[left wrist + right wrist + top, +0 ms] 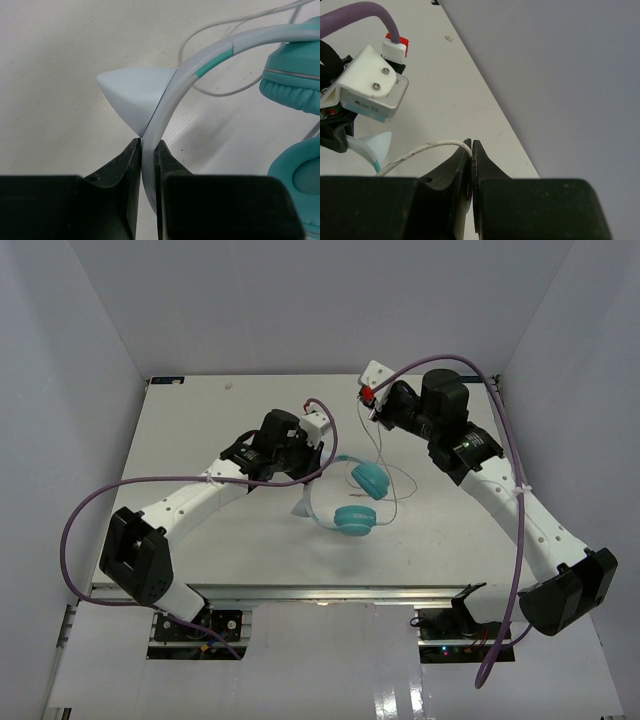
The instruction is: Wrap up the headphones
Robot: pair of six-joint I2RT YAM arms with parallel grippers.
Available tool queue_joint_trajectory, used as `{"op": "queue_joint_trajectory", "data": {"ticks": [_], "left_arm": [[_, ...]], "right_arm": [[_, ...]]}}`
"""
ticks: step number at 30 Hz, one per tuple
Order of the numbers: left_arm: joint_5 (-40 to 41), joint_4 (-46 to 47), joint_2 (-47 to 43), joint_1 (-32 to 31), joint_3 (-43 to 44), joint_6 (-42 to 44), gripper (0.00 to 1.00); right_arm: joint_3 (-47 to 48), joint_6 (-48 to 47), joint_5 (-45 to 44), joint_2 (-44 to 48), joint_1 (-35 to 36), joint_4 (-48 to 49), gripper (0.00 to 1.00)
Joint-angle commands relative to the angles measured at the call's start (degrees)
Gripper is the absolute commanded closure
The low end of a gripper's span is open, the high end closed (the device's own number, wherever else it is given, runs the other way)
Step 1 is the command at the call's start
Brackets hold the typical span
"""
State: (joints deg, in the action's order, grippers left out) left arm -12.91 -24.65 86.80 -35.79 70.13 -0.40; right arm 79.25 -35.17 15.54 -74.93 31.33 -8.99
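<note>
Beginning with the overhead view, the small teal-cupped headphones with a thin pale headband (368,478) are found near the middle of the white table (200,400), both round cups lying close together and the band arching away to the left. The left hand (303,490) is placed at the band's left side, while the right hand (378,420) is held farther back, beyond the cups. The thin pale cord (395,480) is seen running from the cups up toward the right hand, so its long axis goes roughly from the near centre to the far side.

From the left wrist camera, the left hand (149,145) is shown pinching the pale headband (210,55) edge-on between its dark fingers. The teal cups (292,85) lie to the right of the grip, with loops of cord behind them.

From the right wrist camera, the right hand (471,145) is shown pressed together on the white cord (420,150), which trails off to the left toward the held band.

It is judged that the headphones are anchored by the left hand and that the winding falls to the right hand. The cups lie nearer than that hand, so the cord would have to be brought back toward them.
</note>
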Motion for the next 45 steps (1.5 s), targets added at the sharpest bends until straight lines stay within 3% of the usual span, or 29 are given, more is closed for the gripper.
{"op": "queue_joint_trajectory", "data": {"ticks": [1, 20, 29, 34, 45], "left_arm": [[-3.04, 2.52, -2.6, -3.29, 2.45, -1.29, 1.0], [-2.02, 11.63, -8.27, -11.01, -1.07, -7.43, 1.0], [-2.05, 15.52, -6.25, -13.74, -2.25, -8.63, 1.0], [-2.71, 15.86, -4.74, -15.16, -1.54, -7.39, 1.0], [-3.85, 18.02, -10.55, -15.27, -7.26, -6.58, 1.0]], "right_arm": [[-1.29, -0.6, -0.35, -0.79, 2.24, 4.29, 0.92], [-6.02, 4.48, -15.18, -4.31, 5.41, 10.63, 0.92], [-1.54, 8.73, -12.48, -7.73, 5.5, 7.0, 0.92], [-0.87, 7.62, -6.46, -8.67, 5.51, 4.82, 0.92], [-1.27, 5.3, -2.23, -8.53, 5.41, 5.03, 0.92]]}}
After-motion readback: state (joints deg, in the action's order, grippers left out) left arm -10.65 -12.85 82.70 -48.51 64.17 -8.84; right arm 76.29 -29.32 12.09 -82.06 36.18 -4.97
